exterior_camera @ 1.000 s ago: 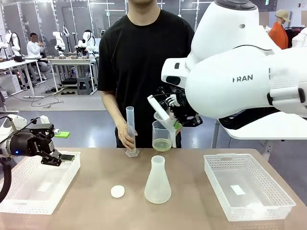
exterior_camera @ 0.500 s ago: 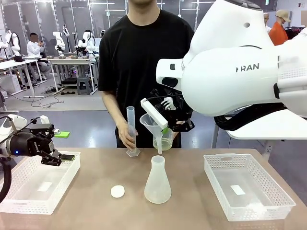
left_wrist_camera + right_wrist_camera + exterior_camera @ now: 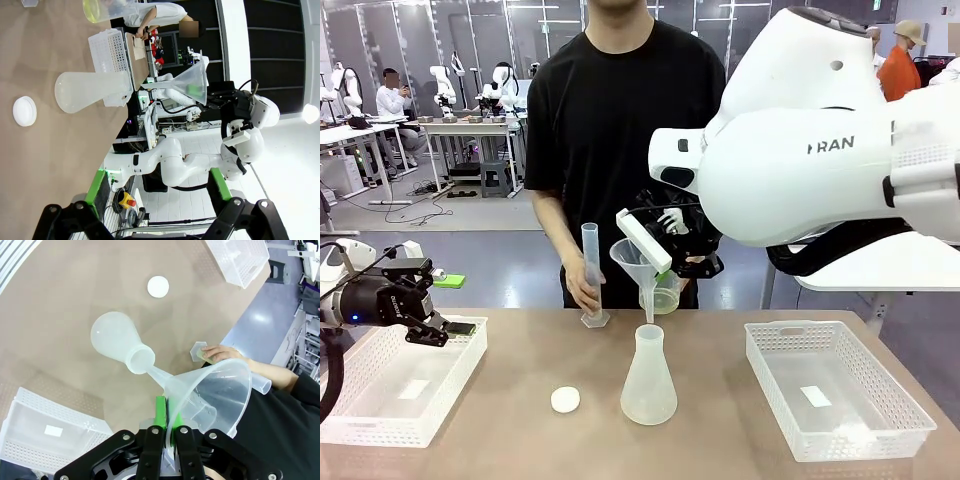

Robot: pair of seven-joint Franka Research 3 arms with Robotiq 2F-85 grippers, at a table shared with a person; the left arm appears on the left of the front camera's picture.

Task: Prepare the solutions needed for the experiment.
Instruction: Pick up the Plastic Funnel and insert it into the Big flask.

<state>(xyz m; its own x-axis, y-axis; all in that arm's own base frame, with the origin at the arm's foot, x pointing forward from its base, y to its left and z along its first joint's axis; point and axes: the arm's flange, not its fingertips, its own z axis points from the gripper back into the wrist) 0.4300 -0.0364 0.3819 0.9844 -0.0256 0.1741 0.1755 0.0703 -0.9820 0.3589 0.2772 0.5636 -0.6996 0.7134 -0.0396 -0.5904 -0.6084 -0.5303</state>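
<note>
A: As seen from the front, whereabouts of the solution (image 3: pixel 667 303)?

B: Just right of centre, behind the funnel (image 3: pixel 632 256). A shallow yellow-green layer in the bottom of a clear beaker (image 3: pixel 676 288), partly hidden. In the left wrist view, up at the top edge, left of middle.

A: And the right pincer (image 3: pixel 658 265)?

B: Centre of the frame, clamped shut on the funnel's rim, one green pad on each side of the wall. Tilted funnel, wide mouth toward the upper left, stem pointing down at the mouth of the flask (image 3: pixel 648 378). Cannot tell whether the tip is inside or just above.

A: The flask itself?

B: Upright on the tabletop (image 3: pixel 720 345), lower centre, directly under the stem. White cap (image 3: pixel 565 400) lying flat to its left, near but not touching.

A: Left pincer (image 3: pixel 453 305)?

B: Far left of the frame, jaws wide apart, gripping nothing, hanging over the far rim of a white basket (image 3: pixel 380 425). In its own wrist view, two black fingers spread along the bottom edge.

A: Anyone at the far side?

B: A person in black, upper centre. One hand (image 3: pixel 582 290) wrapped round a tall cylinder (image 3: pixel 590 245), upright on the tabletop just left of the funnel.

A: Anything at lower right?

B: Second basket (image 3: pixel 765 365), well apart from the flask, with a small white slip on its floor.
</note>
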